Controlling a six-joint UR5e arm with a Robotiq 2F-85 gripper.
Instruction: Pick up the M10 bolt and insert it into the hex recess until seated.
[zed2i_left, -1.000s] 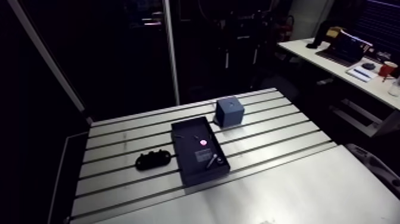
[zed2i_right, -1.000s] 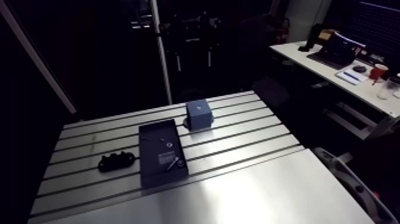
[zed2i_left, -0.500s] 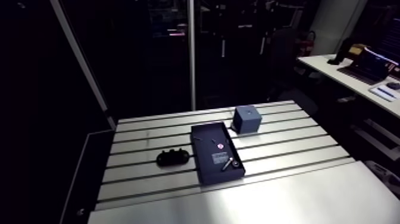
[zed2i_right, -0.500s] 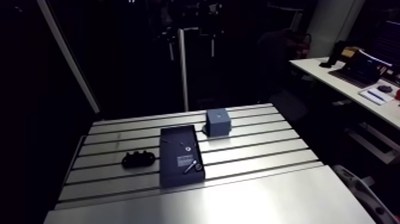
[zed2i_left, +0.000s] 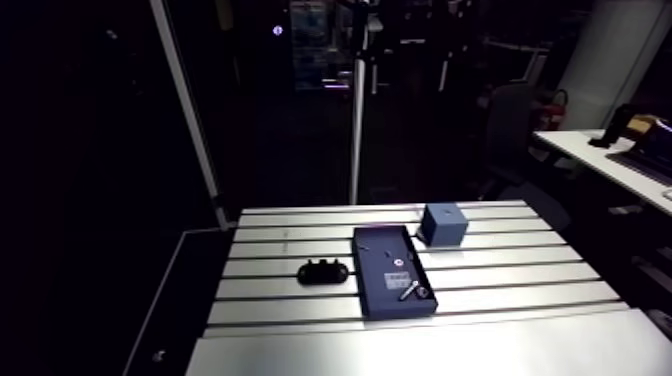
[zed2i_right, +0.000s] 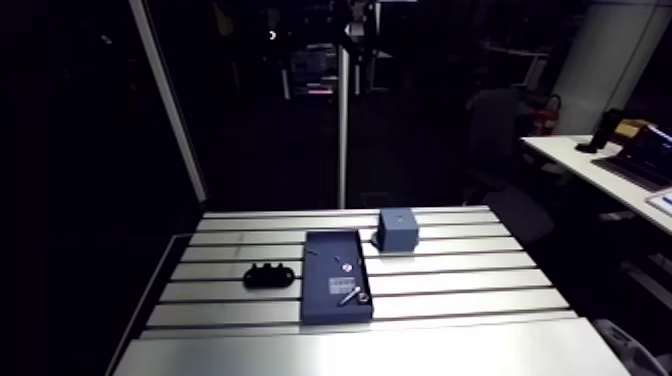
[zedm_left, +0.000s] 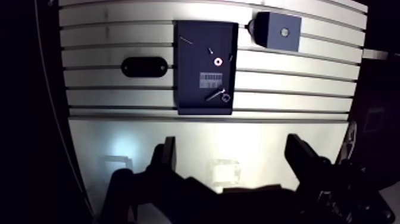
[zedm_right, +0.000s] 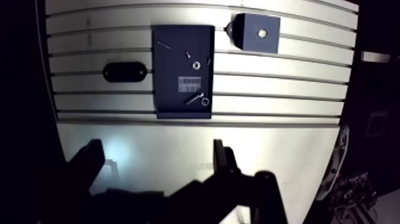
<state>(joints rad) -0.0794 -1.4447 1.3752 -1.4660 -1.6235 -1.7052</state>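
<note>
Desk (zedm_left: 286, 77) — slotted aluminium | pincer (zedm_left: 232, 149) — high above it, fingers spread wide, empty | tray (zedm_left: 189, 71) — dark, ahead of pincer | block (zedm_left: 271, 37) — at tray's far corner, recess (zedm_left: 285, 31) on top | M10 bolt (zedm_left: 215, 95) — slanted at tray's near end; advice: descend centred, fingers across the shank, clear of the ring (zedm_left: 226, 98).

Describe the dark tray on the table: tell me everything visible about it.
The dark tray is a shallow, matte, near-black rectangle lying flat on the slotted table, with its long sides running across the slots. It sits between a black oval piece and a blue-grey block, which stands close to one corner. Inside lie a white label, a silvery bolt set at a slant, a small ring beside the bolt, and a pale round piece.
</note>
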